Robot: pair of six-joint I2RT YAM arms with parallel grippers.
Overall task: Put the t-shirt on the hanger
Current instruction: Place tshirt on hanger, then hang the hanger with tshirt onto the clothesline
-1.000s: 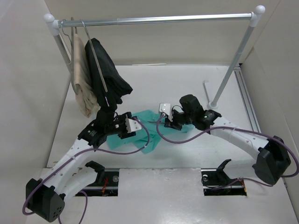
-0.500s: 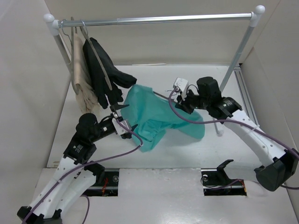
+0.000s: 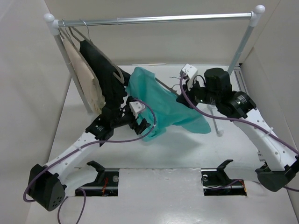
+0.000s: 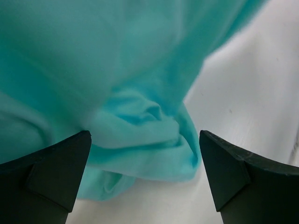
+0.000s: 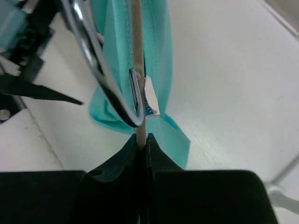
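The teal t-shirt (image 3: pixel 156 100) hangs in the air above the middle of the table, draped over the slim grey hanger (image 3: pixel 164 87). My right gripper (image 3: pixel 181 94) is shut on the hanger's thin rod (image 5: pixel 136 56). In the right wrist view the wire hook (image 5: pixel 88 42) curves past the shirt's neck label (image 5: pixel 151 99). My left gripper (image 3: pixel 142 122) stands wide open at the shirt's lower left. In the left wrist view bunched teal cloth (image 4: pixel 140 135) lies ahead of its gripper (image 4: pixel 145 161), and neither finger (image 4: pixel 60 172) touches it.
A metal rail (image 3: pixel 159 19) crosses the back on two posts, the right post (image 3: pixel 236 60) close behind my right arm. A black garment (image 3: pixel 105 74) and a beige garment (image 3: pixel 86 77) hang at the rail's left end, just behind my left gripper. Walls close in on both sides.
The t-shirt has gone from lying on the table to hanging in the air as my right arm rose with the hanger. My left gripper opened wider and rose to the shirt's lower edge.
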